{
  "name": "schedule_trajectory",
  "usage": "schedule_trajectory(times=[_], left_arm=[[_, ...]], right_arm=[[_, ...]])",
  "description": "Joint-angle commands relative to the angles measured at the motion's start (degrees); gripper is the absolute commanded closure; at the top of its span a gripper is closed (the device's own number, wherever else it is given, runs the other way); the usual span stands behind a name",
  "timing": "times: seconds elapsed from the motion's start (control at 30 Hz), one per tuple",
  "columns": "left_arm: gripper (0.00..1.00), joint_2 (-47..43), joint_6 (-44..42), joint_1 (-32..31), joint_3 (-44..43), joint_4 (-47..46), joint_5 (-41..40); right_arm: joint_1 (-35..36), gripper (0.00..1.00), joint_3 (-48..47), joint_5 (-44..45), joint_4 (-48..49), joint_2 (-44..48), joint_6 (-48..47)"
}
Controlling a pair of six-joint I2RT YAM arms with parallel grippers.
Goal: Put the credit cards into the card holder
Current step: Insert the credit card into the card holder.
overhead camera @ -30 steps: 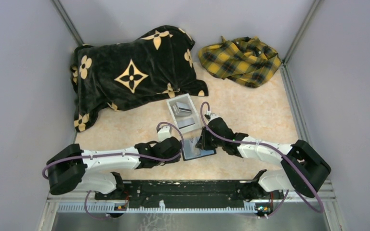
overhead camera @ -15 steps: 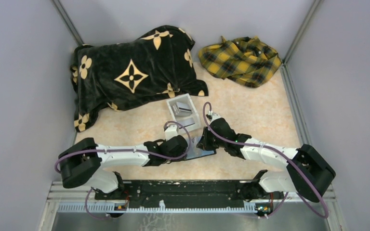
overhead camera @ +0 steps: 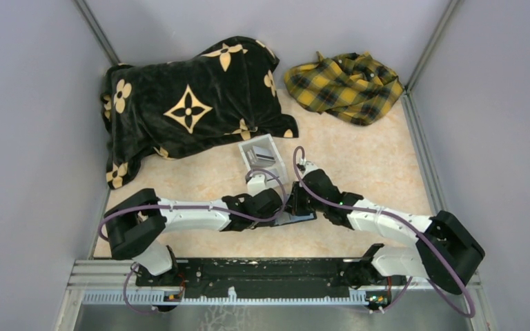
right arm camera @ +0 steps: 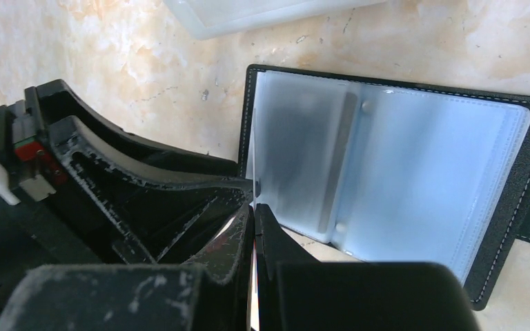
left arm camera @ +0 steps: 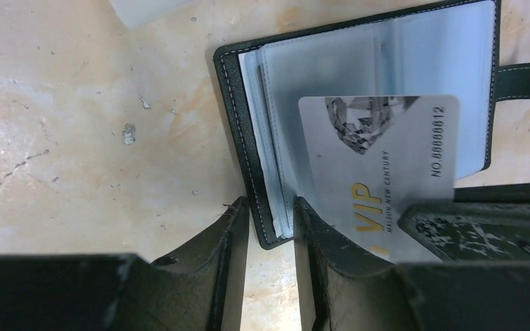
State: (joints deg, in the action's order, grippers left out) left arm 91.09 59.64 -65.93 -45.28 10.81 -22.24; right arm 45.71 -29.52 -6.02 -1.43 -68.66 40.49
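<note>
the card holder (left arm camera: 359,62) lies open on the desk (left arm camera: 76,138), filling the upper right of the left wrist view with its clear leaves facing up. the right end effector (right arm camera: 254,210) is clamped on the silver card (left arm camera: 379,158). that card lies over the leaves in the middle of the same view, and no pocket mouth visibly takes its leading edge. the left end effector (left arm camera: 268,210) straddles the holder's lower left corner with its fingers narrowly apart, and i cannot tell whether it pinches the cover or only brackets it. that is the main risk: if the corner is not truly held, a push on the card would likely drag the whole holder across the desk rather than seat the card. the card could also skate over the slick leaf, or buckle it, if it comes in too flat. the two end effectors sit very close (their tips nearly meet in the right wrist view), so a small correction may knock one into the other.
</note>
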Motion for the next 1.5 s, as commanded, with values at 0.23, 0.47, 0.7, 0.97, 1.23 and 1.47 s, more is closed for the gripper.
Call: schedule_trajectory(times=[0.23,0.47,0.7,0.97,1.23,1.47], left_arm=[[0.66,2.32,3.02,-0.72,2.03,6.68,-0.08],[0.66,2.76,3.03,-0.77,1.89,6.75,-0.05],[0.66,2.69,3.21,-0.83,1.99,7.12,-0.12],[0.66,2.64,3.38,-0.86,1.95,7.30,-0.27],[0.66,2.78,3.30,-0.83,1.90,7.47,-0.28],[0.66,2.78,3.32,-0.82,1.85,7.47,-0.26]], right_arm=[[-2.35,1.00,-1.87,3.34,-5.16,7.77,-2.77],[-7.13,1.00,0.50,0.26,-4.80,9.20,-3.79],[-8.32,1.00,3.03,-2.01,-0.95,7.56,-3.44],[-10.01,1.00,4.55,-3.78,1.22,6.40,-3.89],[-10.92,1.00,5.73,-5.41,3.80,4.94,-3.58],[-11.65,1.00,6.42,-6.54,5.29,3.87,-3.57]])
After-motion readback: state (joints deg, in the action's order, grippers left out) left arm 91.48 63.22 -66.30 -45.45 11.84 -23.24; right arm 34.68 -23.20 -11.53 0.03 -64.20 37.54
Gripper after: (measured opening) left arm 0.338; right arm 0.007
